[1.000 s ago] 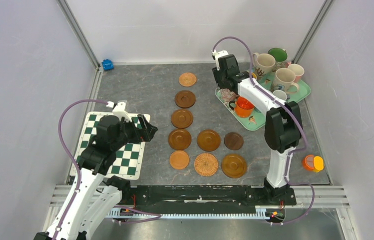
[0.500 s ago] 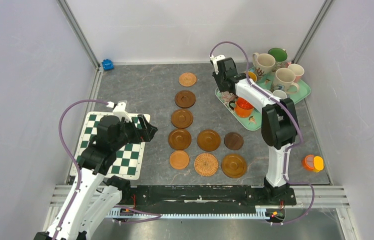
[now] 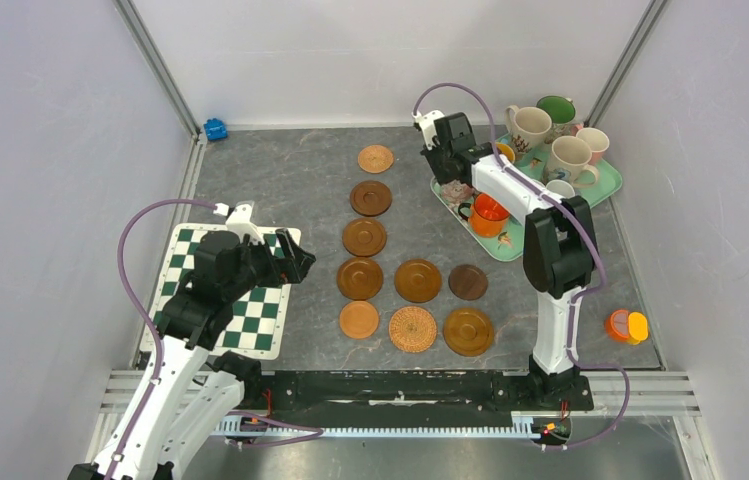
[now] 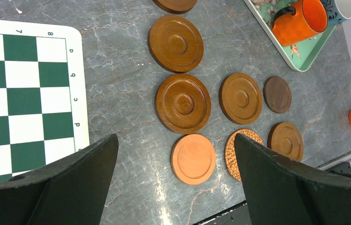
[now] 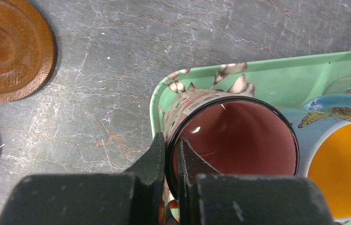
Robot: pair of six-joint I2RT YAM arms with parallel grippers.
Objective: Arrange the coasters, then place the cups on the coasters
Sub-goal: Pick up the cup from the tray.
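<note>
Green-and-white checkered mat (image 3: 255,320) flat on the left of a grey marbled tabletop (image 3: 280,180), mint floral tray (image 3: 515,245) far right, small blue object (image 3: 215,129) in the far-left corner, orange-and-yellow object (image 3: 627,326) by the right edge

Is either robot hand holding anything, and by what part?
The right gripper pinches the pink-lined mug by its rim, one finger inside; the left gripper holds nothing.

9 coasters (image 3: 418,281), at least 8 cups (image 3: 530,127), 1 tray (image 3: 602,180), 1 checkered mat (image 3: 250,310).
</note>
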